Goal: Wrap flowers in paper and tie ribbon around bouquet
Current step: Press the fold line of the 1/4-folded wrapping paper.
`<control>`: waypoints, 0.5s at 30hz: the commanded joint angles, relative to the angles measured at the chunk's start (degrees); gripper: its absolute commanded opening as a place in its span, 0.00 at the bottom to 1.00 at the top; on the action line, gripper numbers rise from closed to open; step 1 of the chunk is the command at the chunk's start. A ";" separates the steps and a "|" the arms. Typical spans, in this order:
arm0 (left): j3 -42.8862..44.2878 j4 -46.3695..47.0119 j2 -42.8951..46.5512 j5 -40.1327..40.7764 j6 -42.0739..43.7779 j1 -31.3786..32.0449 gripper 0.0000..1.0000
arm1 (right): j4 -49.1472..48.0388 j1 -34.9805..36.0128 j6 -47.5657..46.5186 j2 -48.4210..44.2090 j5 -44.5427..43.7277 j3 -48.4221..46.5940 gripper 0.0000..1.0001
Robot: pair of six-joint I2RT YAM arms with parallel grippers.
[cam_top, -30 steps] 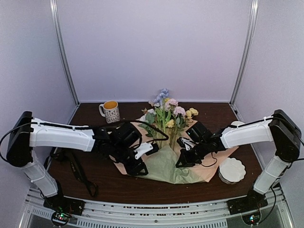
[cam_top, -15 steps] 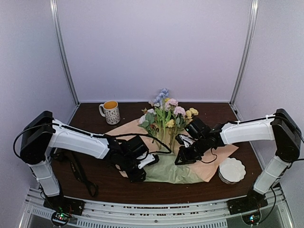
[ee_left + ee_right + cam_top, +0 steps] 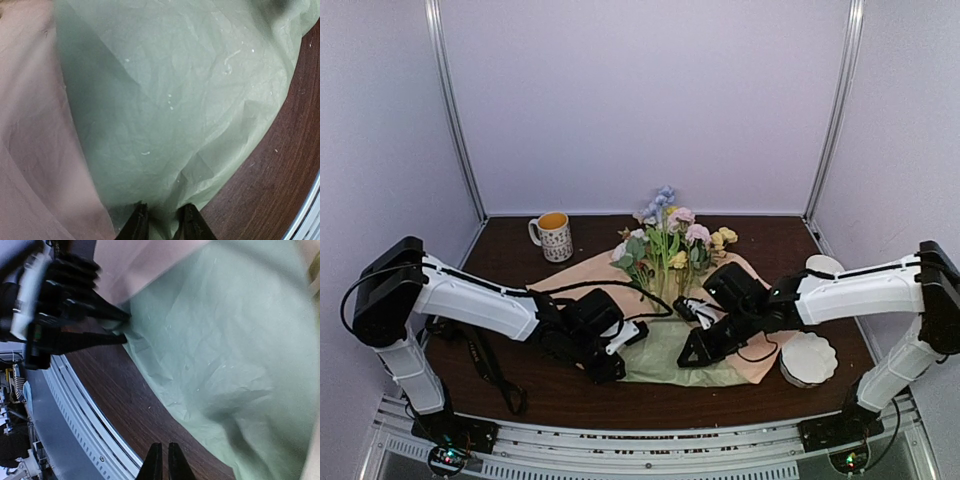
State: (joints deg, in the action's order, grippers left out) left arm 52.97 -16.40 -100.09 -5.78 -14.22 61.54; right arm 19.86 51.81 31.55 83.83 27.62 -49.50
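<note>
— Paper (image 3: 672, 352): where does it lie?
— Spread on the table (image 3: 520, 265), green side up at the near end and peach at the borders. The flowers (image 3: 670, 240) are on its far half, their stem ends hard to make out between the arms.
— Left gripper (image 3: 161, 226)?
— Fingers narrowly apart astride the paper's near edge. Whether they bite, I cannot tell.
— Right gripper (image 3: 162, 460)?
— All but pressed together, holding nothing, over table wood beyond that edge. Dark strip (image 3: 485, 365) beside the left arm: ribbon or cable, unclear.
</note>
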 commanded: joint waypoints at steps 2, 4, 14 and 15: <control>-4.90 -1.36 -3.71 -1.85 -3.01 0.16 0.27 | -9.19 0.85 2.59 10.01 5.78 0.39 0.04; -5.30 -1.54 -3.58 -1.27 -3.74 0.16 0.27 | -6.93 0.24 2.66 12.10 4.23 0.82 0.01; -8.97 -1.31 -3.51 -1.34 -3.37 0.16 0.27 | -3.70 -2.50 7.51 5.39 -2.38 16.08 0.00; -9.40 -1.32 -3.33 -1.28 -3.23 0.16 0.27 | -3.06 -2.72 7.88 4.42 -2.70 16.80 0.00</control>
State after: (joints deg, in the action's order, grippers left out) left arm 48.58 -9.96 -98.61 -6.07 -17.45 61.49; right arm 10.83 50.17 36.91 89.56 30.17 -37.63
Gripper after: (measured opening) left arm 0.273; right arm 0.012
